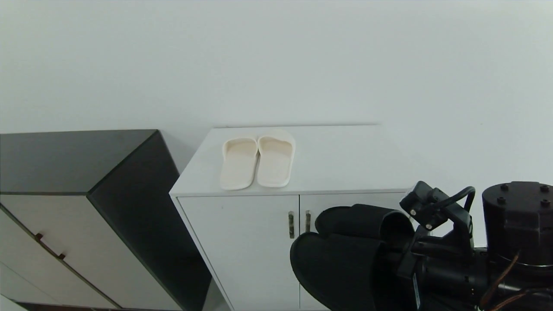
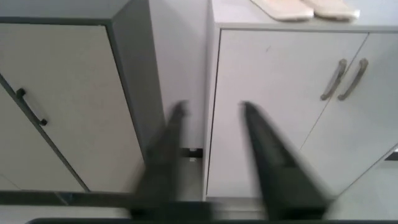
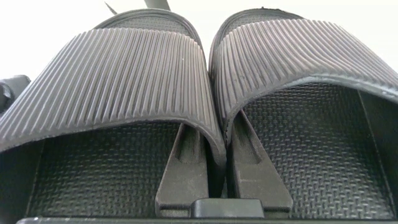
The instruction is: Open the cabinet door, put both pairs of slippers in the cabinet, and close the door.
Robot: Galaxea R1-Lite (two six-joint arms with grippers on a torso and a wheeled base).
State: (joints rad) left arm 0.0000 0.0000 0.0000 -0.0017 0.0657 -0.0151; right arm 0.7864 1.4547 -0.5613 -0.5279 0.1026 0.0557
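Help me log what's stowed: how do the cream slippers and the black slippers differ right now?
Colour: the cream slippers are pale, the black slippers dark. Support: the cream slippers lie flat on the white cabinet's top; the black slippers hang clamped in the right gripper. Place: the cream pair is above the doors, the black pair before them. Shared: each pair sits side by side, outside the shut cabinet.

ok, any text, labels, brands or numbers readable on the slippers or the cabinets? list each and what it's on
No readable text on any of them.
cream slippers: plain, no print or logo visible.
black slippers: ribbed straps and textured footbeds only, no lettering.
white cabinet: blank doors and top, no stickers or numbers.
dark cabinet: blank top and fronts, no markings.
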